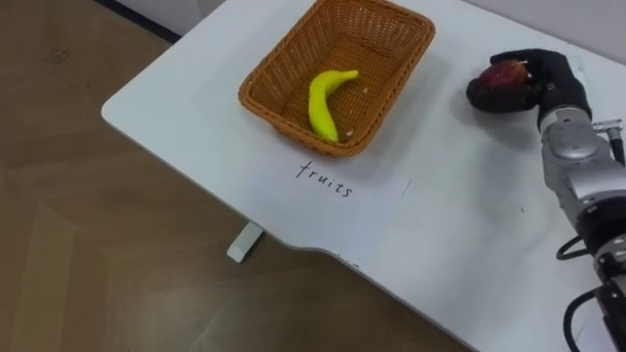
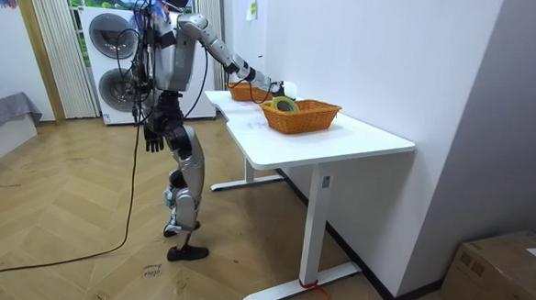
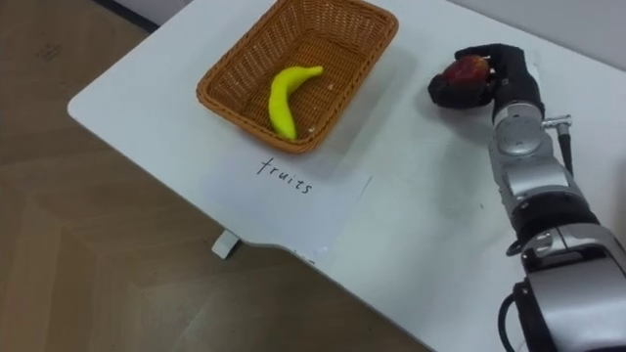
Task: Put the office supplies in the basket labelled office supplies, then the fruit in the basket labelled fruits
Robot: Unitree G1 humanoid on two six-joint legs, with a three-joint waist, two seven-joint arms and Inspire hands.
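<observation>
The apple [image 1: 501, 78], red, is held at the upper right of the eye views, clasped by the curled dark fingers of the right hand [image 1: 553, 83]; the hand is seen over the white table [image 1: 460, 225], with its silver forearm running down to the lower right corner. Whether the apple rests on the tabletop or is lifted just clear of it cannot be told. To the left of the hand, apart from it, a woven basket [image 1: 256, 98] is set at the top centre of the frame, and a yellow banana [image 1: 323, 103] is laid inside it, slanting from the basket's middle down toward its lower rim. Just below the basket a white sheet [image 1: 377, 200] with a handwritten word is laid flat on the table, near the table's lower edge. Beyond that edge, wooden floor [image 1: 98, 244] is seen across the left and lower part of the frame, with a white table foot [image 1: 245, 242] on it. In the room view the robot is seen standing at the table's far end, at the upper left, with one arm stretched out over the tabletop. A second basket [image 2: 302, 120] is placed nearer the camera; its contents are too small to be told. The left hand [image 2: 152, 142] is hung beside the thigh.
</observation>
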